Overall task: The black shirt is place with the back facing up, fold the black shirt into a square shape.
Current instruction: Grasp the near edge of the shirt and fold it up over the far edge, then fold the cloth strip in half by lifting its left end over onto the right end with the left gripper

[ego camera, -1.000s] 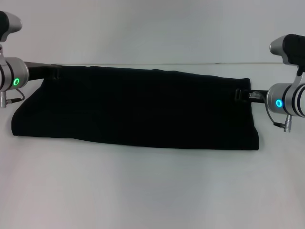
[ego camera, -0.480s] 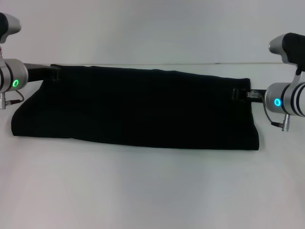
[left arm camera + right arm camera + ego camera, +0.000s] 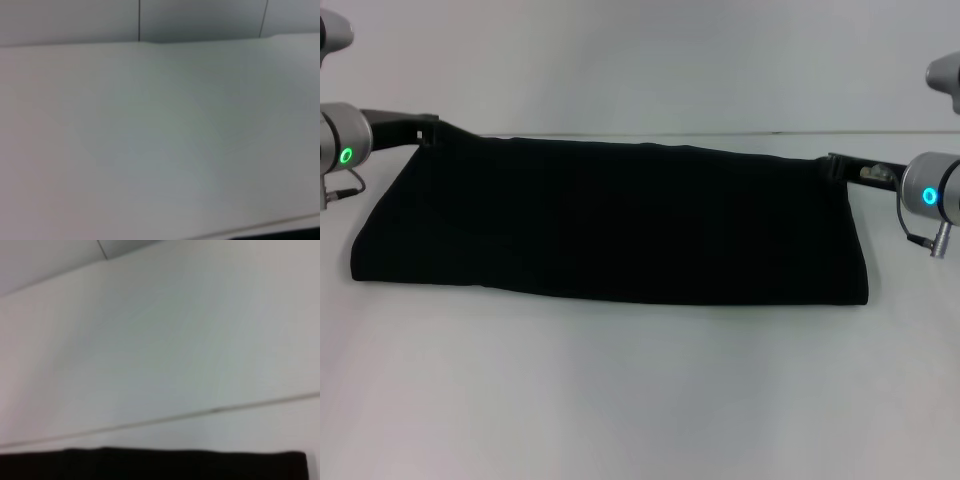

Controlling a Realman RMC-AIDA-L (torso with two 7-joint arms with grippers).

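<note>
In the head view, the black shirt [image 3: 610, 225] is seen spread as a wide dark band across the middle of the white table [image 3: 640, 400], with no lettering visible on its upper face. Its far edge is stretched nearly straight between the two grippers, while its near edge rests on the table and curves slightly. The left gripper [image 3: 428, 130] is found at the shirt's far left corner, and the right gripper [image 3: 835, 165] at the far right corner. Each appears to be pinched onto the cloth at its corner, though the fingertips merge with the dark fabric. A broad stretch of bare table is left open in front of the near edge, and a narrower strip behind the far edge up to the wall.

In the left wrist view, bare table [image 3: 160, 150] fills most of the picture; a thin dark sliver is seen at one border.

In the right wrist view, a straight-edged band of the shirt [image 3: 150, 465] is shown along one border, with bare table surface [image 3: 165, 350] beyond it.
</note>
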